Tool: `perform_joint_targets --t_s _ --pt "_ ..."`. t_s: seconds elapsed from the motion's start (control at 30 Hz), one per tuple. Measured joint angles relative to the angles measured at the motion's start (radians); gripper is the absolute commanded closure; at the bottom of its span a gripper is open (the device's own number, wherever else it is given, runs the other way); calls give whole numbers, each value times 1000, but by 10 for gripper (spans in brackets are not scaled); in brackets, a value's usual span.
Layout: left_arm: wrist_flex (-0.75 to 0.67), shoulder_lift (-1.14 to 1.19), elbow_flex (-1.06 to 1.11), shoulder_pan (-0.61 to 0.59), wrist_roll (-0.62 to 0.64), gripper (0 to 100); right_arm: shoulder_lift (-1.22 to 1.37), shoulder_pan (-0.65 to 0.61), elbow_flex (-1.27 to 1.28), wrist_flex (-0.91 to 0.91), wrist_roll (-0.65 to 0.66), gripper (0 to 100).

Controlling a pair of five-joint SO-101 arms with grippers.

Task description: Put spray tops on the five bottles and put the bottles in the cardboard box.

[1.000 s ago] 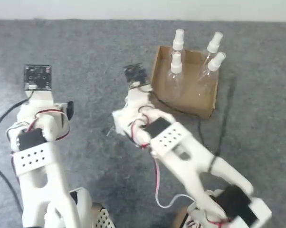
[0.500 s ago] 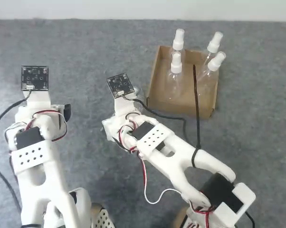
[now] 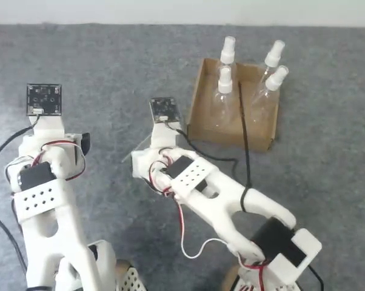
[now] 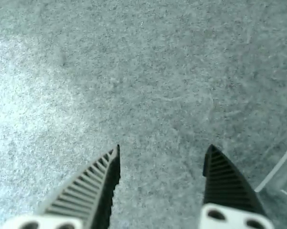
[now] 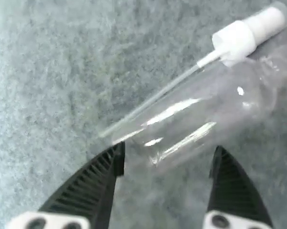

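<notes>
A clear bottle point(image 5: 205, 119) lies on its side on the grey carpet. A loose white spray top point(image 5: 243, 33) rests by its neck, and the thin dip tube point(image 5: 153, 100) runs along the outside of the bottle. My right gripper point(image 5: 165, 183) hovers open just above the bottle, one finger on each side of it. My left gripper point(image 4: 162, 152) is open over bare carpet with nothing between its fingers. The cardboard box point(image 3: 197, 106) sits at the far right, with several capped bottles point(image 3: 224, 91) standing upright inside it.
The right arm point(image 3: 194, 176) stretches across the middle of the carpet, its wrist just left of the box. The left arm point(image 3: 46, 163) stands at the left side. A black cable point(image 3: 244, 139) hangs over the box's front wall.
The right arm's wrist swung left away from the box, then came slightly back to the right. The left arm has barely moved.
</notes>
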Motion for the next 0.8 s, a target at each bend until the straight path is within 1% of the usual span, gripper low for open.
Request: perform_joint_targets --t_s 0.07,0.37,0.57,0.8 --pt "0 0 0 0 0 735 2 0 2 5 -29 764" --pt "0 0 0 0 0 735 9 0 0 5 -41 764" --pt "0 0 0 12 0 735 11 0 2 -77 -83 764" --pt "0 0 0 28 0 735 11 0 2 -97 -89 763"
